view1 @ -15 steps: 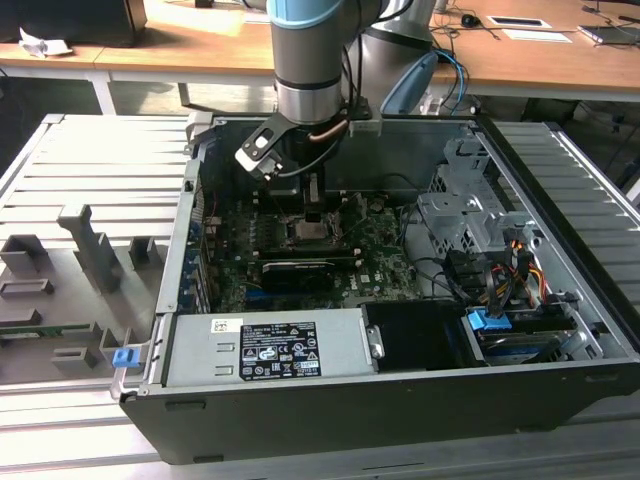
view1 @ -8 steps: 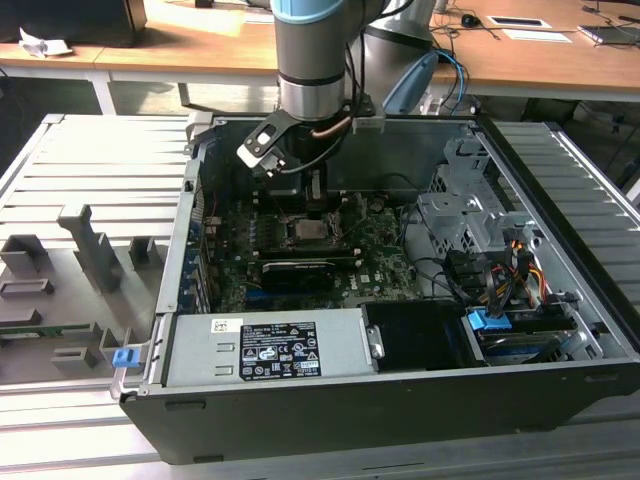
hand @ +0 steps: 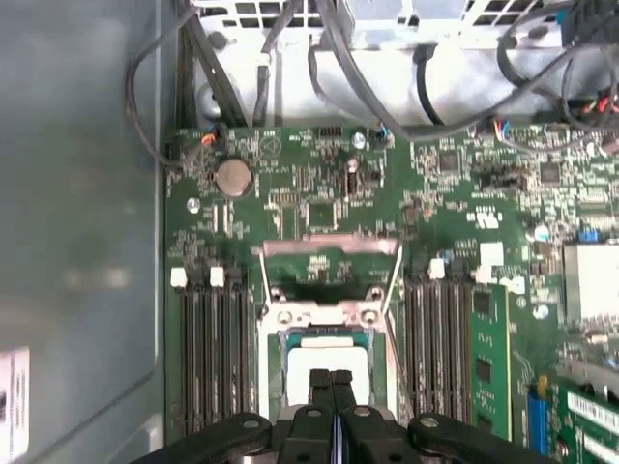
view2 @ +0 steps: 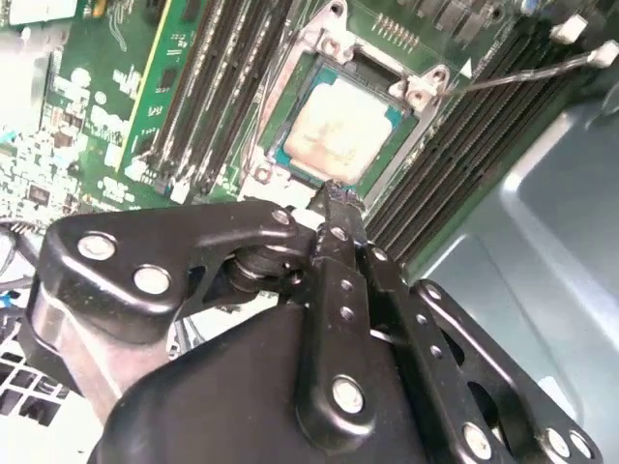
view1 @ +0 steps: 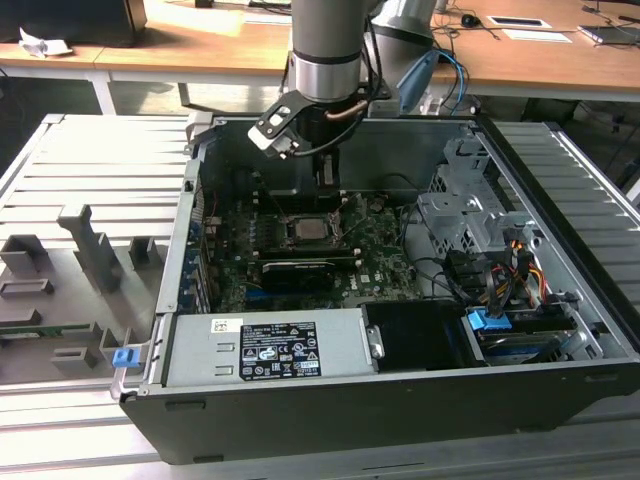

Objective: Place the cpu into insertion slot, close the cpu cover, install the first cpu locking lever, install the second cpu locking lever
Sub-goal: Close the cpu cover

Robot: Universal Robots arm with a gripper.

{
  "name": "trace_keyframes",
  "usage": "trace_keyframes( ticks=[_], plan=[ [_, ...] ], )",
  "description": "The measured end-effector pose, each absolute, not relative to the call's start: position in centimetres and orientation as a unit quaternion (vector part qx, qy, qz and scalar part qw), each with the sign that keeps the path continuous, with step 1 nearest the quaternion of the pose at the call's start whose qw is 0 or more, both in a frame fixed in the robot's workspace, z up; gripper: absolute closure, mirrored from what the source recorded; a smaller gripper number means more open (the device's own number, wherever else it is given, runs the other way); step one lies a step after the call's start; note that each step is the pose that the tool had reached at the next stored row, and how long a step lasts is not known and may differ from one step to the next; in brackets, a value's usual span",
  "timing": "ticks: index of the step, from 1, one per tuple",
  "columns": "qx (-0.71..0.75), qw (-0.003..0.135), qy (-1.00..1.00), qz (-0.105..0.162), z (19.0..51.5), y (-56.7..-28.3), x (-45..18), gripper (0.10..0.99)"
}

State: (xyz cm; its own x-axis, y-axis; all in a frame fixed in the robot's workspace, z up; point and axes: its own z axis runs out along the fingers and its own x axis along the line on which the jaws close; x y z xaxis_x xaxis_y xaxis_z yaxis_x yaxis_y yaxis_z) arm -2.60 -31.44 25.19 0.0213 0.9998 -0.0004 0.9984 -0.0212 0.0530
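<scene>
Backdrop: wooden desks behind our grey table [view1: 60, 160], open case [view1: 400, 420] on it.
Claw [hand: 332, 377]: pinched tight, empty, hovering just above the cpu [view2: 343, 130].
Cpu: lying in the slot [view2: 370, 63], thin lever [view2: 522, 75] alongside.
Risk: we judge a skewed descent could scrape the cpu or snag the lever.

Small square cpu [view2: 338, 130], pale silver-grey top, seated flat and square inside the insertion slot [hand: 319, 315], a black socket with a metal rim. Thin silver cpu cover [hand: 329, 246] tilted up off the socket at its hinged edge, not closed. Two thin wire locking levers [hand: 263, 282] raised at either side, unlatched.
</scene>
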Motion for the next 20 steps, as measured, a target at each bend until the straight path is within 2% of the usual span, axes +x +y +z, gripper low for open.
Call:
trace_keyframes(
  ticks=[7,20],
  plan=[
    [0.714,0.015,0.699,0.015,27.0,-31.4,-2.2,0.980],
    [0.699,0.011,0.715,0.013,26.8,-31.4,0.7,0.980]
  ],
)
